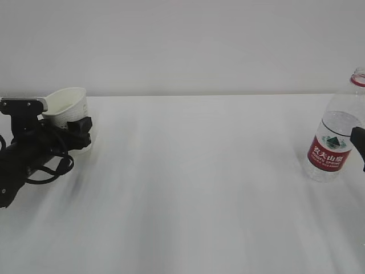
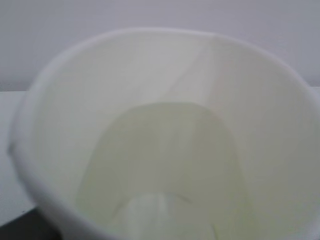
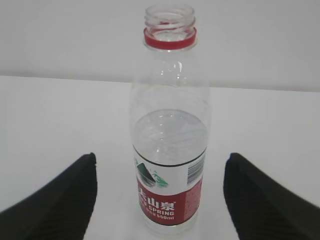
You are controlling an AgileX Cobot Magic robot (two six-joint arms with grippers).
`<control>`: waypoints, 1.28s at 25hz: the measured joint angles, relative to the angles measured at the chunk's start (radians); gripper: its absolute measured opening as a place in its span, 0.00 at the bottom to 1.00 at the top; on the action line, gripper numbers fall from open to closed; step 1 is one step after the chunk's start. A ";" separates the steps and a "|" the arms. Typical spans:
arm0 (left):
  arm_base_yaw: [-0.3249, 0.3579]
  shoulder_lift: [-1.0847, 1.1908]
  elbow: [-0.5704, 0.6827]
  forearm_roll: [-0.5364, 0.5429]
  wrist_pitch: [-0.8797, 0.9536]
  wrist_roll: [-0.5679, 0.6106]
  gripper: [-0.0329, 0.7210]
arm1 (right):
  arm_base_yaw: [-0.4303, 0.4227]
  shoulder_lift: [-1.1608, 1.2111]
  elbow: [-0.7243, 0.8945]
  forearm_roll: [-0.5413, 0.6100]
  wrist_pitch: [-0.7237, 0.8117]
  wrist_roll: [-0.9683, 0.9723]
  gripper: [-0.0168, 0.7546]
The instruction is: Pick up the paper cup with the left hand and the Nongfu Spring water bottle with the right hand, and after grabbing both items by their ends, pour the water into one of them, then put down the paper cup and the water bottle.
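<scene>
Progress stands at the grasping stage, by the look of things. Small white tapered paper cup (image 1: 67,107) sits at the far left of the white counter (image 1: 188,188), tilted, mouth towards the left, with the black left hand (image 1: 71,127) against its lower wall. It appears held, though whether the base has left the counter cannot be told. In the left wrist view the cup interior (image 2: 165,165) fills the frame; only a black fingertip shows there, so the grasp is judged from the exterior view alone. A pale greenish tint lies low in the cup; whether that is water, or only shadow and the cup's bottom, cannot be settled.

Clear ribbed plastic Nongfu Spring water bottle with red neck ring and red label (image 3: 169,130) stands upright at the far right of the counter, uncapped, with water (image 3: 167,135) up to roughly the middle of its height. The right hand (image 3: 160,200) is spread wide, one black finger on each side of the bottle's lower part and both clear of it: released, holding nothing.

Outstanding, in my judgement: closing on the bottle, lifting both, bringing them together, pouring, setting down.

Limits of view: the exterior frame cuts off the bottle's right edge and shows only a sliver of the right hand. No logo is visible on the cup.
</scene>
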 joint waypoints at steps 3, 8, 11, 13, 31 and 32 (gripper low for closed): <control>0.000 0.008 0.000 -0.002 0.000 0.000 0.70 | 0.000 0.000 0.000 -0.024 -0.001 0.000 0.79; 0.000 0.008 0.006 -0.002 0.000 0.000 0.70 | 0.000 0.000 0.000 -0.032 -0.001 0.000 0.79; 0.000 0.008 0.022 -0.002 -0.005 0.000 0.70 | 0.000 0.000 0.000 -0.032 -0.001 0.000 0.79; 0.000 0.008 0.029 -0.002 -0.009 0.000 0.70 | 0.000 0.000 0.000 -0.032 -0.001 0.000 0.79; 0.000 0.008 0.032 0.000 -0.015 0.002 0.68 | 0.000 0.000 0.000 -0.041 -0.001 0.000 0.79; 0.000 0.008 0.032 0.000 -0.015 0.002 0.69 | 0.000 0.000 0.000 -0.041 -0.001 0.000 0.79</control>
